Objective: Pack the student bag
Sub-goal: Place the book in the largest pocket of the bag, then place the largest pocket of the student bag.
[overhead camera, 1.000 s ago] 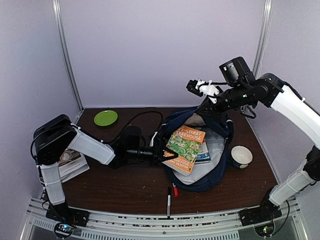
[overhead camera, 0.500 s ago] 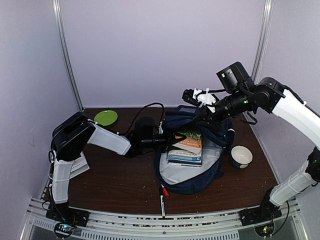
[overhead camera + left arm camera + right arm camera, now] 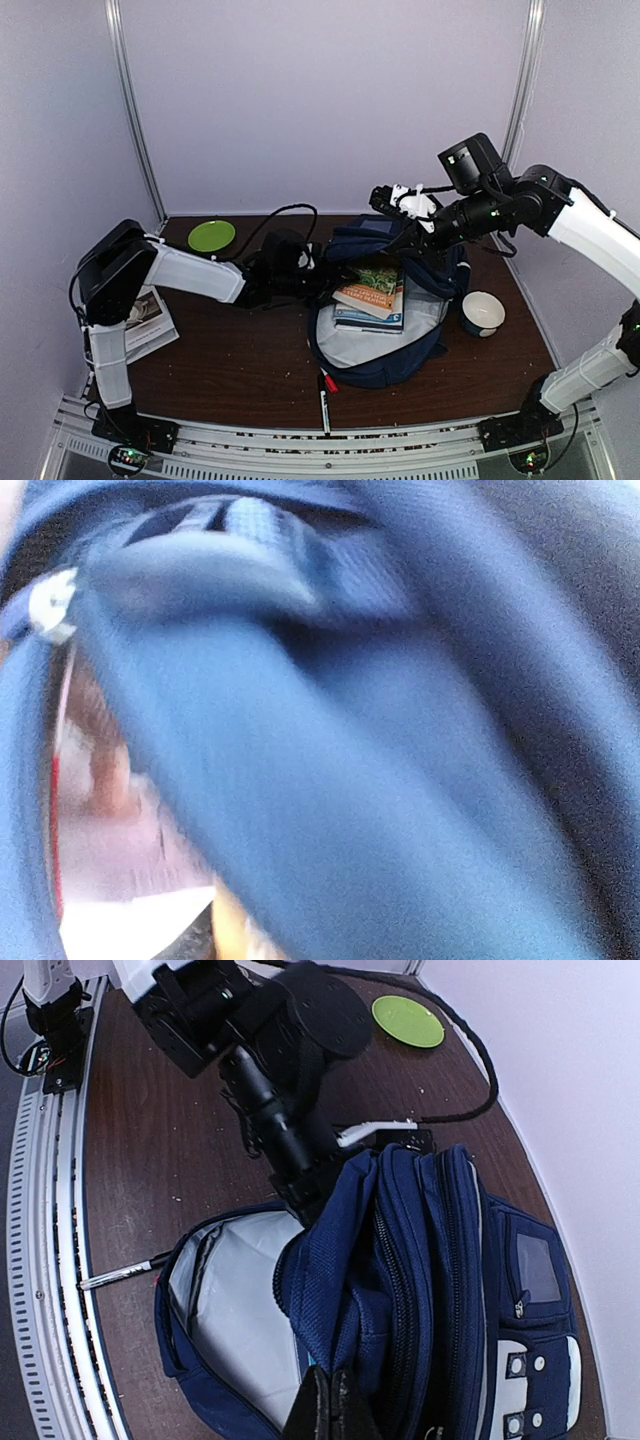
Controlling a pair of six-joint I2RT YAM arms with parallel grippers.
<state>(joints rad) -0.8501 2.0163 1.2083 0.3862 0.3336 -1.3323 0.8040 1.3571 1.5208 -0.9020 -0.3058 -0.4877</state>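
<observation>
**Bag held open at its upper rim, two books inside**

The student bag [image 3: 372, 347] lies on the dark brown worktop [image 3: 230, 360], right of centre, with its main compartment gaping toward the camera and the pale grey lining showing. Two books rest inside against the lining. A green-covered one [image 3: 376, 284] lies tilted on top of a blue-and-white one [image 3: 366, 318].

The right hand [image 3: 392, 212] reaches in from the right at the far side of the bag. In its wrist view the fingers [image 3: 330, 1405] are clenched on a fold of the navy fabric at the rim, and the front pockets and white buckle patch fall away to the right.

The left hand [image 3: 318, 285] is at the bag's left rim, its tip lost among the folds of navy cloth. Its own camera gives only a blurred wall of blue fabric [image 3: 400, 780], with a sliver of pale surface at the lower left. Whether its fingers are released or grasping something cannot be told. The right wrist view shows that arm's black body [image 3: 270, 1110] pointing into the opening, its tip hidden by the bag's edge.

Around the bag:
- A green plate [image 3: 211, 236] sits at the far left corner of the worktop.
- A white cup [image 3: 483, 312] stands just right of the bag.
- A black marker [image 3: 324, 392] lies at the near edge, just in front of the bag.
- A booklet [image 3: 145, 322] lies at the left edge, partly under the left arm.
</observation>
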